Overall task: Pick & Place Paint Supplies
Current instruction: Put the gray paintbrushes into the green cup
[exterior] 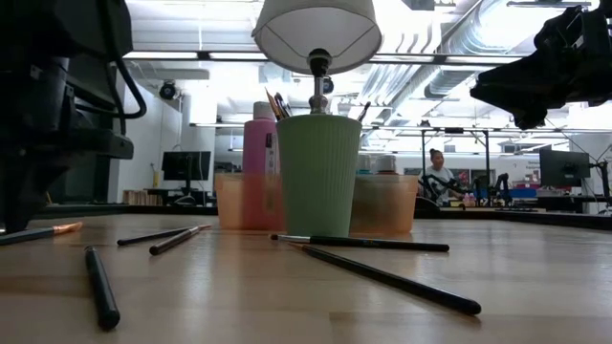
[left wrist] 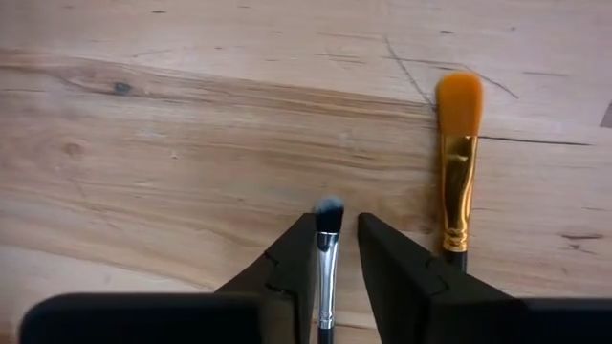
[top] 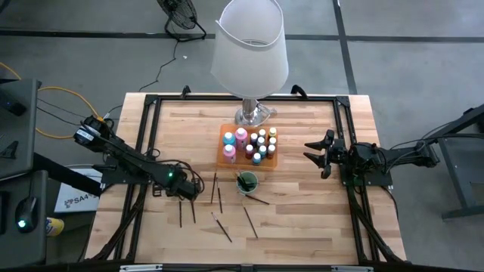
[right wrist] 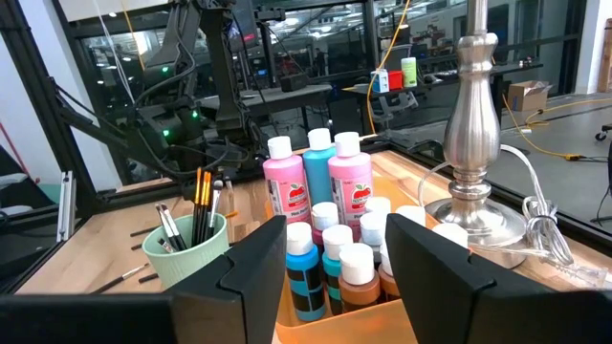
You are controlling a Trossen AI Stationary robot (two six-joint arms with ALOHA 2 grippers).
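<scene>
A thin silver-ferruled brush with a dark bluish tip (left wrist: 327, 250) lies on the wooden table (left wrist: 191, 143) between the left gripper (left wrist: 335, 272)'s two dark fingers (left wrist: 287, 272), which stand narrowly apart around it. One orange-bristled, gold-ferruled brush (left wrist: 457, 158) lies just beside the outer finger. The right gripper (top: 321, 153) hovers with fingers apart.

A pale wood-plank counter (top: 302, 219) framed in black rails is sitting on a grey concrete floor (top: 91, 53) crossed by dark lines. A floor fan (top: 180, 17) is standing beyond the counter's far edge, a cable trailing from it. Bright ceiling strip lights (exterior: 191, 59) and silver ducts (exterior: 449, 38) are running overhead in the open workshop. A person (exterior: 440, 174) is sitting at a distant workstation, with dark monitors (exterior: 185, 164) glowing along the far wall.
</scene>
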